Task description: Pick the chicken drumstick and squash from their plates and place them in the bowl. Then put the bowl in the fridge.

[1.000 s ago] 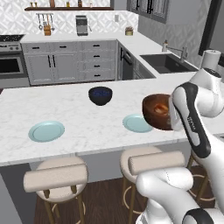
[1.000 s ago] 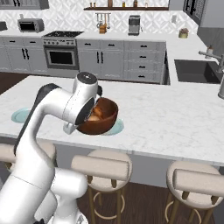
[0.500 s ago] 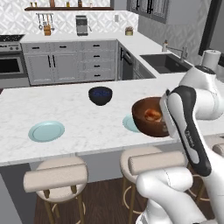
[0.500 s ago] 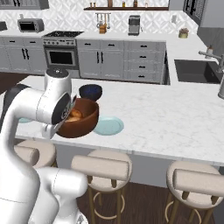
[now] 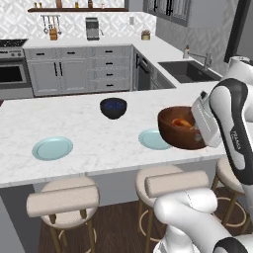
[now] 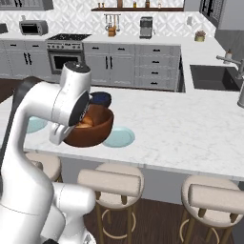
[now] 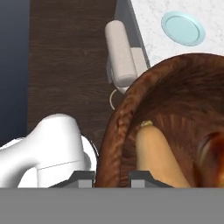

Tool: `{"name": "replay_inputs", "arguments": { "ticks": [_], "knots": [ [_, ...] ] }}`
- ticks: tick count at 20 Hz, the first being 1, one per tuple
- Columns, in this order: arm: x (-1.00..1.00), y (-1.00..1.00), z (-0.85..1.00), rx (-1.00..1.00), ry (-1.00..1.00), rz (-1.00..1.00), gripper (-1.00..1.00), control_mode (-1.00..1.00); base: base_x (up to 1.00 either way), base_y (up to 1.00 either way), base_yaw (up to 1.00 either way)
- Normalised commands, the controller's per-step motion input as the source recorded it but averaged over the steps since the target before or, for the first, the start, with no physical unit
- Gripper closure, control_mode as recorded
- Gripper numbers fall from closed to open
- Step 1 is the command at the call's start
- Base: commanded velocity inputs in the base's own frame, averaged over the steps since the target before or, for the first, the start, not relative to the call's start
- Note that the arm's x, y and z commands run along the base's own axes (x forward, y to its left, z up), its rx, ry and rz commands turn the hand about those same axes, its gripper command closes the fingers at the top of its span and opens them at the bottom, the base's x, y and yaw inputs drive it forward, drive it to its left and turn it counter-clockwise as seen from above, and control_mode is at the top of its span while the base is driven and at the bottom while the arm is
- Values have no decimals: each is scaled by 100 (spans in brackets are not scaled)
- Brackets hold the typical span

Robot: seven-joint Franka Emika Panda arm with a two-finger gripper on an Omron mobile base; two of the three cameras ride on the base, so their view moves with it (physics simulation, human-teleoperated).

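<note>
Both base views look forward and down over the bench (image 5: pixel 99 143) from behind, sharing the bowl (image 5: pixel 180 129); the hand view sits close above its rim.

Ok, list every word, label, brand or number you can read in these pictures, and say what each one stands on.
Small dark lettering on the white robot arm: too blurred to read.
Reddish-brown wooden bowl, two pale teal round plates, small dark navy bowl: no text on them.
Grey microwave and steel coffee machine on the back counter: any markings are too small to read.
</note>
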Motion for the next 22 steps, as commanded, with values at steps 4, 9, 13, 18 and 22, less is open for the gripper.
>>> {"name": "replay_inputs", "arguments": {
  "ticks": [4,9,13,18,22],
  "knots": [
    [-34,21,0,-3,-6,0,100,-100,0,0,0],
    [-44,9,1,-1,-9,0,100,-100,0,0,0],
    [-22,0,3,0,-1,0,100,-100,0,0,0],
    [-5,0,0,0,0,0,100,100,-17,9,0],
    [0,0,0,0,0,0,100,100,-47,63,0]
  ]
}}
